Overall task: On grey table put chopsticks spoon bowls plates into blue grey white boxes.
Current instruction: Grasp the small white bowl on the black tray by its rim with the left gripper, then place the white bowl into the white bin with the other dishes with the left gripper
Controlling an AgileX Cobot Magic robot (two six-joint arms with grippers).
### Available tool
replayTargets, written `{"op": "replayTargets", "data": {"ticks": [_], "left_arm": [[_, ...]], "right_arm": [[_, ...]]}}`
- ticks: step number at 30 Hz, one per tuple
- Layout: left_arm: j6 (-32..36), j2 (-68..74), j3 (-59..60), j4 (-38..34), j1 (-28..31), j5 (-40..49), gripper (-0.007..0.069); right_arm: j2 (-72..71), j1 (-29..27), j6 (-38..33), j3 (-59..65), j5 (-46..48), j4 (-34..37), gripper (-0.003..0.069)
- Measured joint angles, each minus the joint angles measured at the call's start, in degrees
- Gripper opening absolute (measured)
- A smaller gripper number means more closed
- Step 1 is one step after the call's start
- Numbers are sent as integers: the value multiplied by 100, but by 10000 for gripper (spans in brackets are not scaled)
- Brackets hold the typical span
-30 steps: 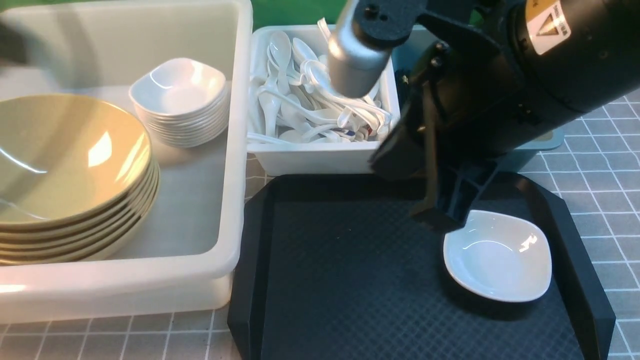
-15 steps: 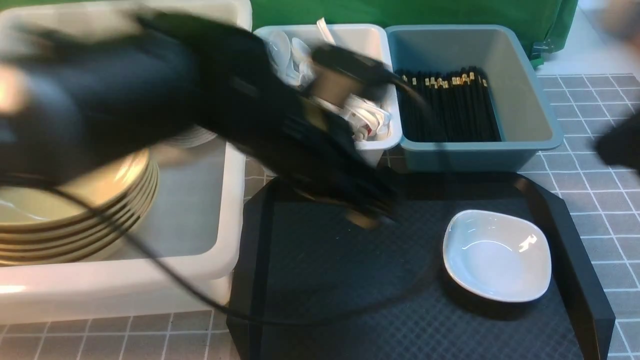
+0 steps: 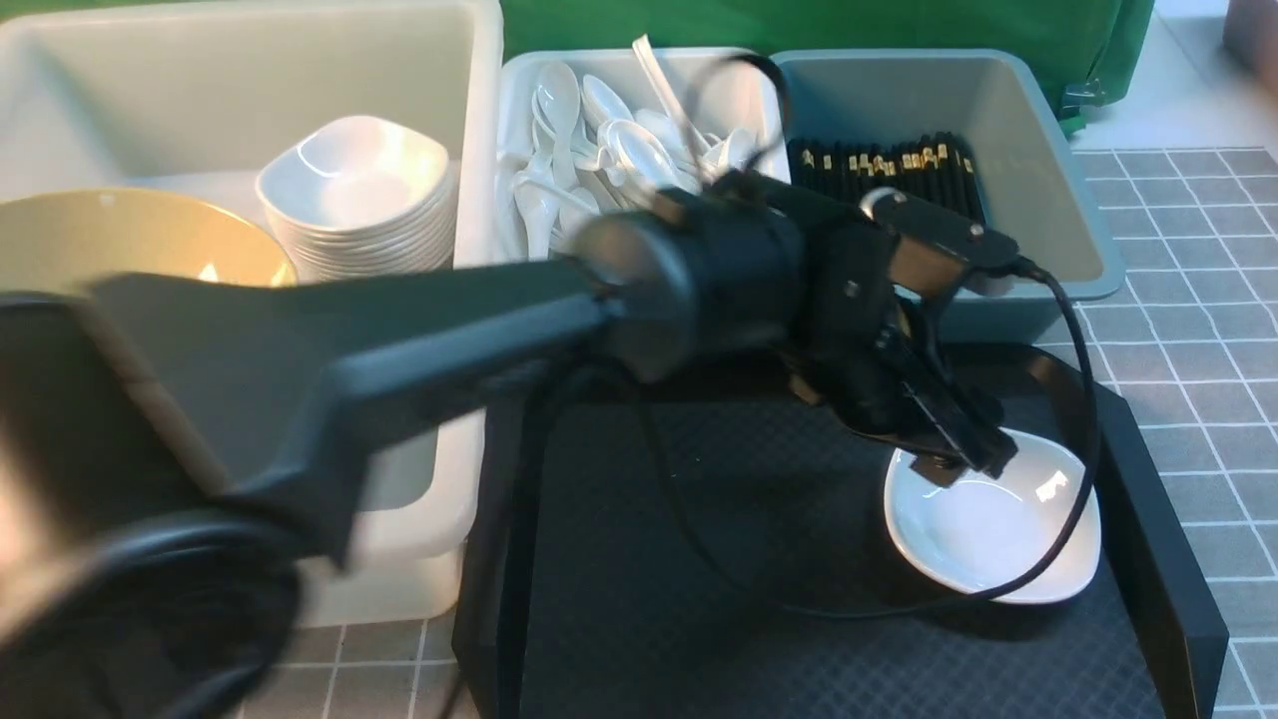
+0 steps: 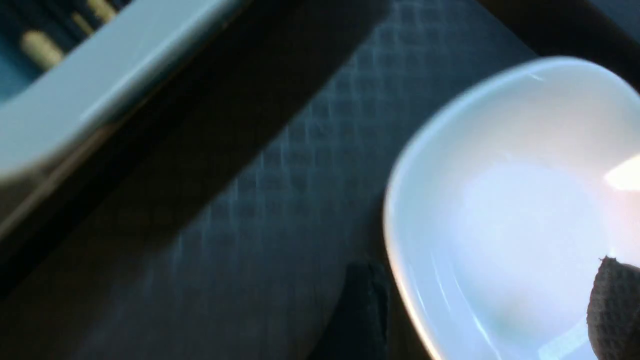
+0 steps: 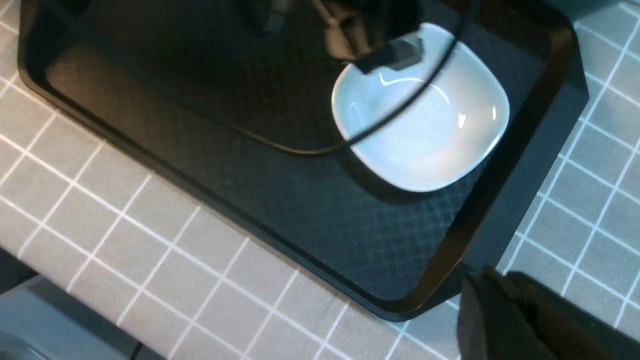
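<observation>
A single white plate [image 3: 998, 534] lies on the right side of the black tray [image 3: 719, 609]. My left arm reaches across from the left, and its gripper [image 3: 966, 464] is open at the plate's [image 4: 525, 200] back-left rim. One finger [image 4: 362, 310] is outside the rim and the other [image 4: 615, 310] is over the dish. My right gripper [image 5: 480, 280] is shut and empty above the grey table [image 5: 125, 235], off the tray's corner. Olive bowls [image 3: 130, 235] and stacked plates [image 3: 354, 180] fill the big white box [image 3: 486, 150]. Spoons [image 3: 599, 130] fill the small white box [image 3: 599, 55]. Chopsticks [image 3: 889, 160] lie in the blue-grey box [image 3: 1038, 180].
The left arm's cable [image 3: 1083, 479] loops over the plate and tray. The three boxes stand side by side behind and left of the tray. A green backdrop [image 3: 899, 25] rises behind them. Gridded table [image 3: 1198, 300] shows to the tray's right.
The right arm, which stood over the plate a second ago, has pulled out of the front view. The left arm swept in from the left and now has its fingers at the plate's rim.
</observation>
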Motion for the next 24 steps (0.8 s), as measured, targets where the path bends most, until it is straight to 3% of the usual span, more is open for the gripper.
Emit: {"op": "replayTargets", "data": {"ticks": [6,11,15,19,24], "left_arm": [[0,773,-734,0,0,99,500],[7,1019,-1127,30,0,461,336],[29,939,-1349,-59,24,936,83],[266,528,-1534,36,97,1569,9],[438,-286,-1540,448,539,2263,3]], "right_arm": [[1,0,-11,6,-6,0,45],[-6,0,-11,6,-6,0,45],[56,0,-45,6,-6,0,45],[417,0,-180,0,-28,38,45],[1167,0,-494,-421,-27,376,45]]}}
